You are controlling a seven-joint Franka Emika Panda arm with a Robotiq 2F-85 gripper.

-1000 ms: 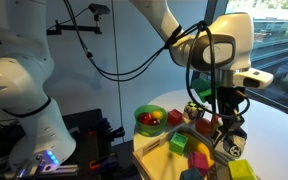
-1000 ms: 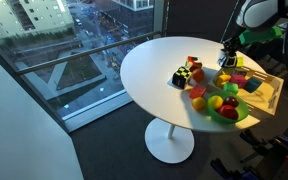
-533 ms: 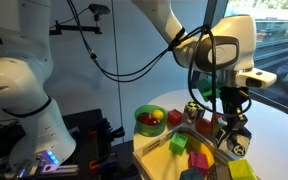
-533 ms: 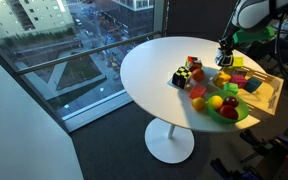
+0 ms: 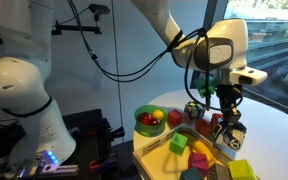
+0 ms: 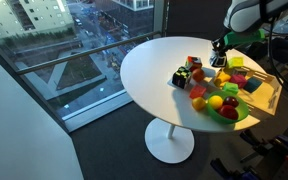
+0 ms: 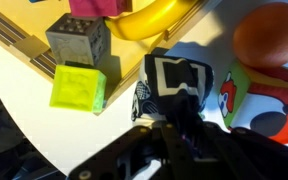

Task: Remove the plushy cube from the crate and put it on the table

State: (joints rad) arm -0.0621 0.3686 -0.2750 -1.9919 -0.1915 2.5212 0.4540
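My gripper (image 7: 174, 112) is shut on the plushy cube (image 7: 178, 76), a soft dark cube with a pale framed square facing the wrist camera. In both exterior views the gripper (image 5: 229, 127) (image 6: 220, 55) holds it in the air near the crate's edge. The crate (image 5: 156, 143) (image 6: 275, 94) is a shallow light wooden box with several coloured blocks in it. The round white table (image 6: 149, 70) lies under it. In the wrist view the crate's wooden rail (image 7: 22, 45) runs at the upper left and bare table (image 7: 24, 115) shows below it.
A green bowl (image 5: 149, 119) (image 6: 227, 110) with fruit stands beside the crate. A black, yellow and white cube (image 6: 181, 77), a red cube (image 6: 194, 65) and an orange (image 6: 197, 93) sit on the table. The wrist view shows a grey cube (image 7: 79, 40), a green block (image 7: 79, 87) and a banana (image 7: 159, 15).
The gripper has sunk slightly with the plushy cube and shifted a little away from the crate's middle toward its edge. Nothing else has moved.
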